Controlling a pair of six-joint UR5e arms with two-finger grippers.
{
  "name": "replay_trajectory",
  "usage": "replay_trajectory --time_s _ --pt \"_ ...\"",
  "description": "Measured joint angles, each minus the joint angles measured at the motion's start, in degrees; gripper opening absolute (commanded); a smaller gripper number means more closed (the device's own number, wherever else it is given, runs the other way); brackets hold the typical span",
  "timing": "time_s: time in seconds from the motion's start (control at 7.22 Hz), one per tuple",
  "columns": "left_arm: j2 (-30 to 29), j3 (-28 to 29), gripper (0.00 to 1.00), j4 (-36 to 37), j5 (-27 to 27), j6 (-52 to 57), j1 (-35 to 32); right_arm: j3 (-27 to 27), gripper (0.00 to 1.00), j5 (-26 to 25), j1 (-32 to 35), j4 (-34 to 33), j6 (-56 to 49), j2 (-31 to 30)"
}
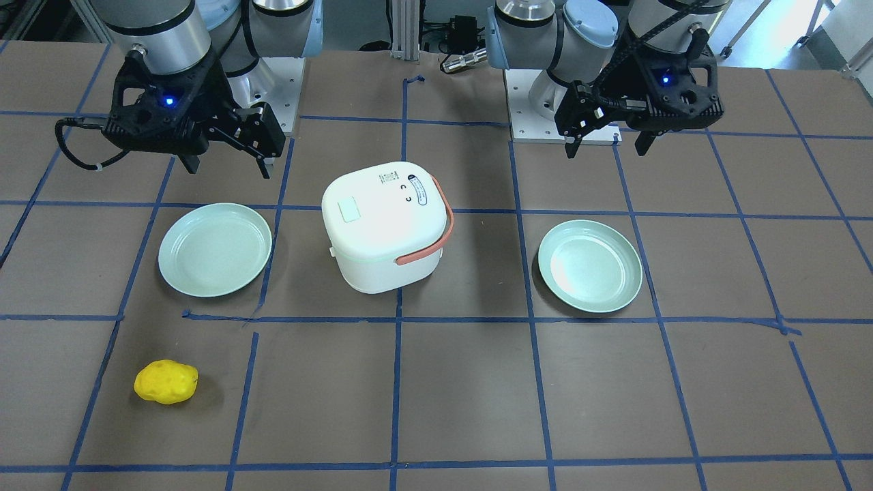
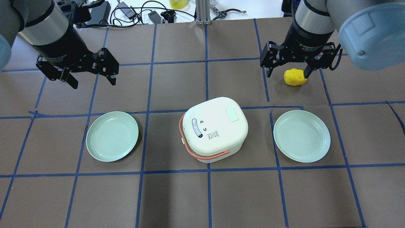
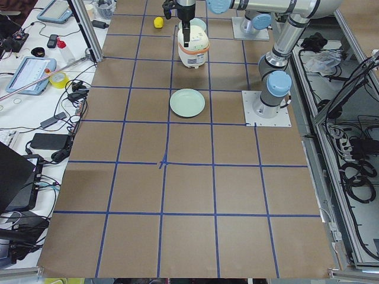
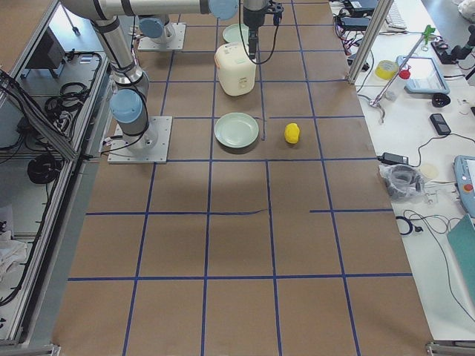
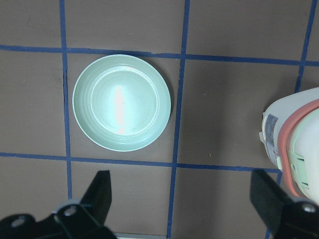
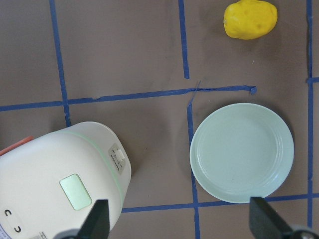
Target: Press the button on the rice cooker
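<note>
The right pincer (image 1: 228, 167) and the left pincer (image 1: 607, 150) both hang spread and empty above the counter (image 1: 464, 409), and the rice cooker (image 1: 382, 232) stands between them, lower down. Its hard plastic shell is probably light enough to skid, so the pale green button (image 1: 350, 209) on the lid wants a straight-down fingertip press. Outward, the right plate (image 1: 215, 249) and the left plate (image 1: 590, 266) lie bare; the shut lid hides the cooker's contents.

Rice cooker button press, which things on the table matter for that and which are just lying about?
For the job: rice cooker, pale green square on its lid (likely the button), left gripper, right gripper, both open.
Lying about: left green plate, right green plate, yellow lumpy object.
</note>
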Motion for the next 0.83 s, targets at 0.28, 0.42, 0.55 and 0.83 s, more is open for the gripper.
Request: replay_trajectory --time_s 0.28,0.42,0.55,0.83 --pt "-0.01 0.00 1.00 0.00 0.00 0.00 0.00 0.15 0.60 1.51 0.82 -0.40 0.25 0.14" --pt "0.00 0.00 1.00 0.00 0.00 0.00 0.00 0.29 0.49 1.66 2.16 -0.72 0.54 0.50" --pt "0.01 0.00 1.00 0.00 0.00 0.00 0.00 0.40 0.35 1.74 3.93 -1.06 0.99 1.18" --pt "0.02 0.00 1.00 0.00 0.00 0.00 0.00 0.57 0.20 1.97 7.17 -1.99 2.03 3.01"
